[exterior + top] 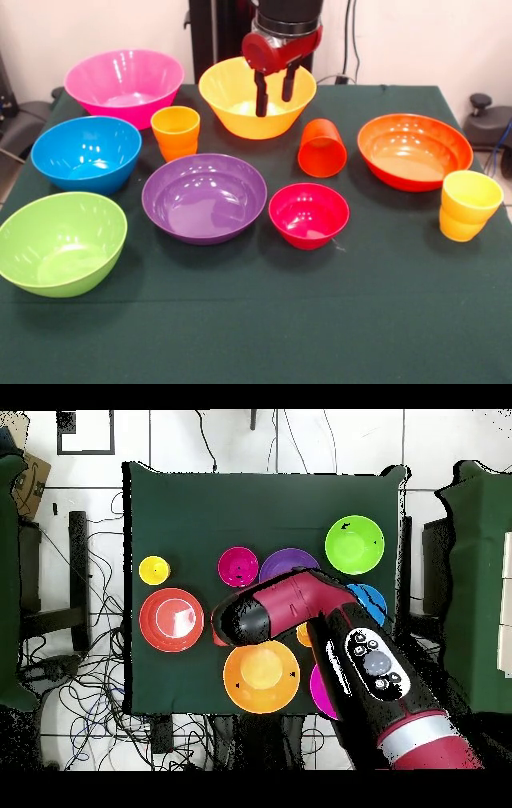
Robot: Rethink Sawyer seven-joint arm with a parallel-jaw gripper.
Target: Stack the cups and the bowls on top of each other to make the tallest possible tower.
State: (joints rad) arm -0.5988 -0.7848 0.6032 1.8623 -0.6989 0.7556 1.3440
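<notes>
My gripper (274, 106) hangs open and empty just in front of the large yellow bowl (256, 100) at the back centre, one finger (261, 98) lower than the other. The pink bowl (124, 84), blue bowl (86, 152) and green bowl (60, 240) line the left side. The purple bowl (204, 196) and the small magenta-red bowl (308, 214) sit mid-table, and the orange-red bowl (414, 150) is at the right. The ribbed orange cup (175, 132) and the yellow cup (468, 206) stand upright. The red-orange cup (322, 148) lies tipped, its mouth toward the camera. Every piece rests by itself on the cloth.
The dark green tablecloth (264, 320) covers the table. From overhead the red arm (330, 634) hides the gripper and parts of the purple bowl (290, 562), blue bowl (374, 598) and pink bowl (320, 689). Cables lie on the floor around the table.
</notes>
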